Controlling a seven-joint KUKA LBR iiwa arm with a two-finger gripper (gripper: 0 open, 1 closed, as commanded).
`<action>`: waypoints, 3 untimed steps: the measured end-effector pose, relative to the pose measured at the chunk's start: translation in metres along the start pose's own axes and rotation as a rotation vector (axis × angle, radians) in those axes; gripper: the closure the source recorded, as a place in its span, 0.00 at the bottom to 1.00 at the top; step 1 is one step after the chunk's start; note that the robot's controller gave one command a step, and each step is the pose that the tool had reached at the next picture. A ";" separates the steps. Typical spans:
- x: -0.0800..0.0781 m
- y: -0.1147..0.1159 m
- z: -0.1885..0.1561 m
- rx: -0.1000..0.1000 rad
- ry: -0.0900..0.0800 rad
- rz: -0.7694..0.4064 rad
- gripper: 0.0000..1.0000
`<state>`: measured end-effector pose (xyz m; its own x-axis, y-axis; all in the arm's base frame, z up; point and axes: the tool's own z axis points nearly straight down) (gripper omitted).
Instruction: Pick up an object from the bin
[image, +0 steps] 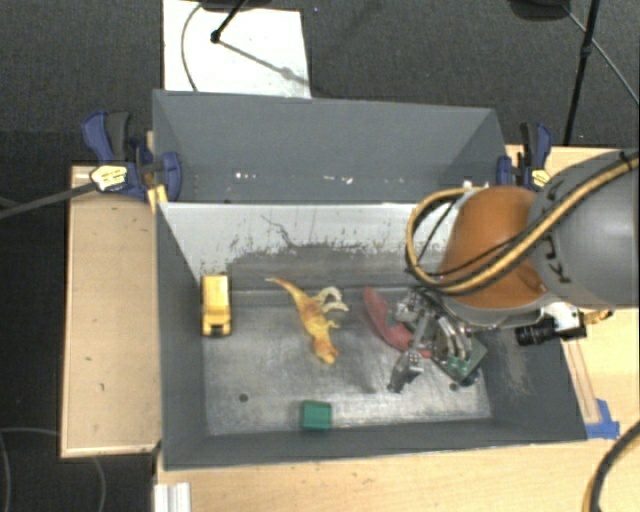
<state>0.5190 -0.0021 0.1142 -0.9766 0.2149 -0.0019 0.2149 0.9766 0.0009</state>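
Since the arm enters from the right, its gripper (412, 365) hangs low over the right floor of the bin (330, 150), tilted leftward, just beside a red oblong thing (380, 312). Whether it is open cannot be told. The dinosaur (318, 318), truck (215, 304) and green block (316, 415) lie loosely scattered, apart to its left.

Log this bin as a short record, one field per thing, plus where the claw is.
bin: grey metal, few loose things on its floor
claw: low in the bin's right part, next to the red thing
red thing: long, right of centre, its near end hidden under the claw
yellow dinosaur: toy, lying at centre
yellow toy vehicle: by the left wall
green block: near the front wall, apart from the rest
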 end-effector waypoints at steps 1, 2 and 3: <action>-0.053 -0.032 0.012 -0.001 -0.002 -0.042 0.00; 0.007 -0.025 0.041 -0.002 -0.006 0.245 1.00; 0.007 -0.025 0.041 -0.003 -0.006 0.245 1.00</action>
<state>0.5072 -0.0255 0.0727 -0.8952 0.4456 -0.0073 0.4455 0.8953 0.0045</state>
